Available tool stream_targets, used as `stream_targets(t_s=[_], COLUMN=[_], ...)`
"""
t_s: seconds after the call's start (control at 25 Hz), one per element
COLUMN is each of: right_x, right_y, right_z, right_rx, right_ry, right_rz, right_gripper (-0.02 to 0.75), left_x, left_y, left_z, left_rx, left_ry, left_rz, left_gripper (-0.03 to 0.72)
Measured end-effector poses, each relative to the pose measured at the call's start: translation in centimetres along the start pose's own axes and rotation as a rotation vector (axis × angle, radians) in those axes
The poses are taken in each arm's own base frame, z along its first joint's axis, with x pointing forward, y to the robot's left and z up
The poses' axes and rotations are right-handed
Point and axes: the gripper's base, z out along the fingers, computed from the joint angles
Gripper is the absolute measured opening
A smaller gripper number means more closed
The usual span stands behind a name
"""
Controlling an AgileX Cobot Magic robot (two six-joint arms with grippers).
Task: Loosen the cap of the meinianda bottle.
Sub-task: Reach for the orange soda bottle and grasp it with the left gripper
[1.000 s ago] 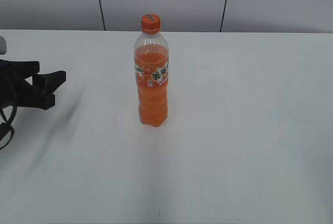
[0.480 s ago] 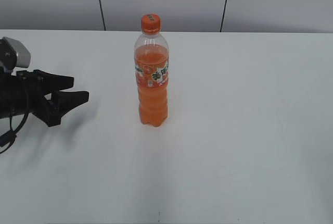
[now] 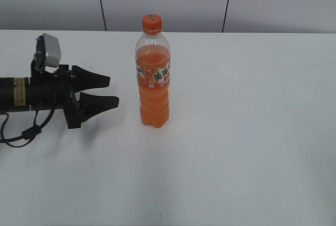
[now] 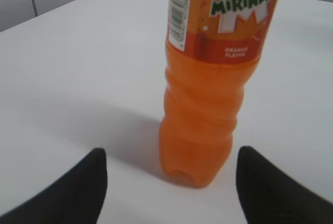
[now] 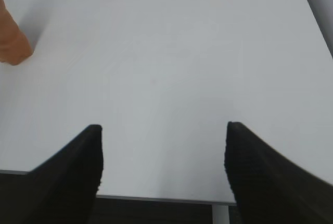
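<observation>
The meinianda bottle (image 3: 153,79) stands upright on the white table, full of orange drink, with its orange cap (image 3: 151,23) on top. My left gripper (image 3: 112,91) is open and empty, level with the bottle's lower half and a short way to its left, apart from it. In the left wrist view the bottle (image 4: 205,109) stands straight ahead between and beyond the open fingers (image 4: 171,169); the cap is out of that view. My right gripper (image 5: 162,153) is open and empty over the table's front edge, out of the exterior view. The bottle's base (image 5: 10,39) shows at that view's left edge.
The white table (image 3: 252,131) spreads around the bottle. A grey panelled wall (image 3: 168,0) runs behind the far edge. The table's front edge (image 5: 156,199) shows in the right wrist view.
My left arm has moved right, from the table's left edge toward the bottle, with its jaws open. The bottle has not moved.
</observation>
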Motion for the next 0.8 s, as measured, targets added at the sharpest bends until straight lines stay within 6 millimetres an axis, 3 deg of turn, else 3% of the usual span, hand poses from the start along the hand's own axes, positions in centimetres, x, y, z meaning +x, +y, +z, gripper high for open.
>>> stream_targets(t_s=[0.32,0.8], right_x=[0.0,0.0], right_y=[0.0,0.0], right_z=[0.0,0.0], right_rx=[0.0,0.0], right_ry=[0.0,0.0], right_rz=[0.0,0.001], right_gripper=[0.546,0.546], left_x=[-0.3,-0.7], left_y=[-0.1,0.2], left_z=[4.6,8.6], left_rx=[0.097,0.144], left_ry=[0.011,0.003], left_rz=[0.023,0.05], left_gripper=[0.582,0.587])
